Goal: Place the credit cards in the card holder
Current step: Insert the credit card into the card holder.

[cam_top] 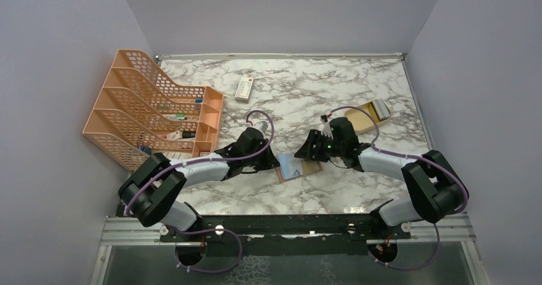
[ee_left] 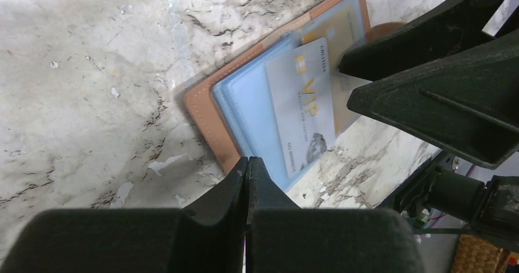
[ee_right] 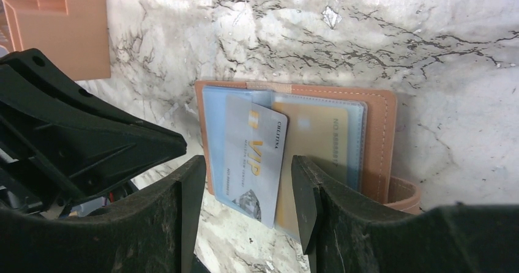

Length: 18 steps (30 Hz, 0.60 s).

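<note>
A silver card (ee_right: pixel 254 157) lies askew on the open card holder (ee_right: pixel 379 138) on the counter (ee_right: pixel 428 40), untucked. Right fingers (ee_right: pixel 312 212) straddle it, spread and empty; left fingers (ee_left: pixel 235 190) are closed on nothing. Next, it likely needs sliding into a sleeve.

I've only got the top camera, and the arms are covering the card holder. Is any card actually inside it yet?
Observer: Yes. The right wrist view shows a gold card tucked into the open card holder.
Operator: What about the silver one?
Observer: The silver VIP card lies tilted over the blue sleeves, with one end about at the holder's edge.
Operator: Is the right claw gripping it?
Observer: No. The right claw is open, with one finger on either side of that card.
</note>
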### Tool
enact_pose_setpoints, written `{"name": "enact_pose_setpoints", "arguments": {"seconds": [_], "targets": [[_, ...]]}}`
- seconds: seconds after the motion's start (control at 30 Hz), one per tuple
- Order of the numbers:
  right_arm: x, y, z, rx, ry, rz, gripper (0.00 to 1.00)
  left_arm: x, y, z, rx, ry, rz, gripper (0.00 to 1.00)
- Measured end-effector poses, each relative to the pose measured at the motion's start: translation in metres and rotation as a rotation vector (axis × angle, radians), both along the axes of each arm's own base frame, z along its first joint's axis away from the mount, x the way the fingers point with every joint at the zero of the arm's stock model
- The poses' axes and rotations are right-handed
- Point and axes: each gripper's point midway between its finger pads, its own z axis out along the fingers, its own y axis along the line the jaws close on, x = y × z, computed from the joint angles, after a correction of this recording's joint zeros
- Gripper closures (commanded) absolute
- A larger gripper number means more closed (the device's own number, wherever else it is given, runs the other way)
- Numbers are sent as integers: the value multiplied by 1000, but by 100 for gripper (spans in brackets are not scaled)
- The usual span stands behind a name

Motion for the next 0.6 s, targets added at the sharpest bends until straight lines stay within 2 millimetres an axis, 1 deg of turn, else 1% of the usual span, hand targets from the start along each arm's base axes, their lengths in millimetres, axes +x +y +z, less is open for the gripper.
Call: {"name": "enact_pose_setpoints", "arguments": {"seconds": [0.13, 0.27, 0.6], "targets": [[-1, 0, -9, -17, 20, 8, 46, -1, 2, -13, 23, 16, -5, 100], [0, 4, -10, -16, 16, 18, 46, -2, 4, -23, 49, 28, -10, 100], [-2, 12, -7, 13, 9, 36, 49, 0, 4, -23, 49, 23, -8, 100]]}}
